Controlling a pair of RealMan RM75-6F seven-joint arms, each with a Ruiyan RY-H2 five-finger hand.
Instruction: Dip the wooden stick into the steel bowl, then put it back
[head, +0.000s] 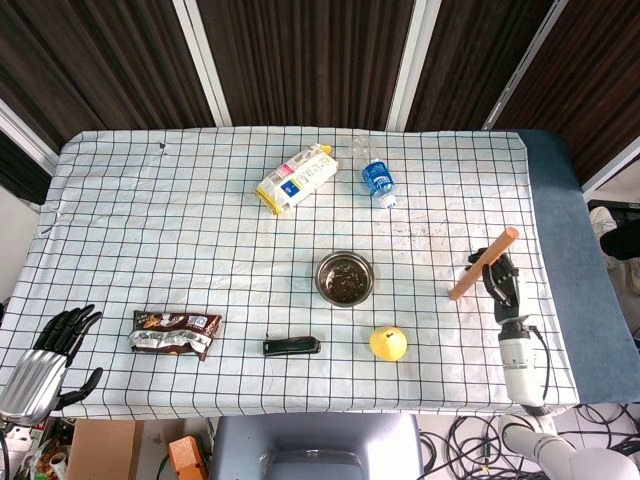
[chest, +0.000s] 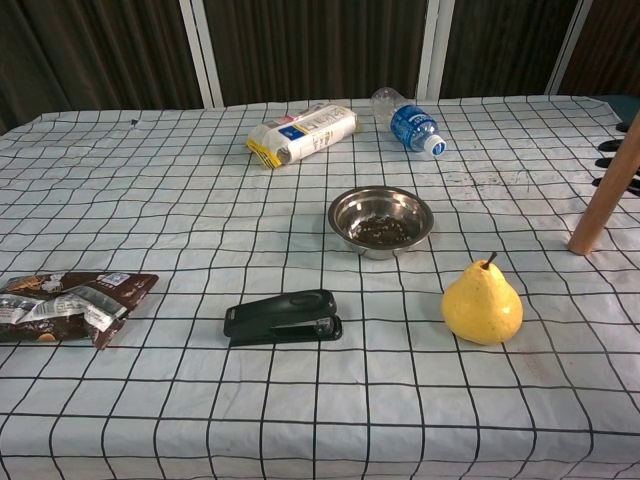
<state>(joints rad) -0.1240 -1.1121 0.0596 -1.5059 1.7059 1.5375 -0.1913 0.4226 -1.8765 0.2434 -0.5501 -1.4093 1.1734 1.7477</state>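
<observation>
Steel bowl (head: 345, 277): we see dark bits inside it, mid-counter.
Between bowl and stick: we see a yellow pear (chest: 483, 302) near the bowl.
Wooden stick (head: 482, 264): we hold it tilted, well right of the bowl.
Right hand (head: 502, 283): fingers wrapped round the stick.
Left hand (head: 45, 358): off the counter's corner, fingers spread, holding nothing.

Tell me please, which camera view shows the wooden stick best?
The head view. There the whole wooden stick shows, tilted, gripped by the right hand. The chest view shows only its lower part at the right edge, its bottom end at the tablecloth; the top is cut off.
</observation>
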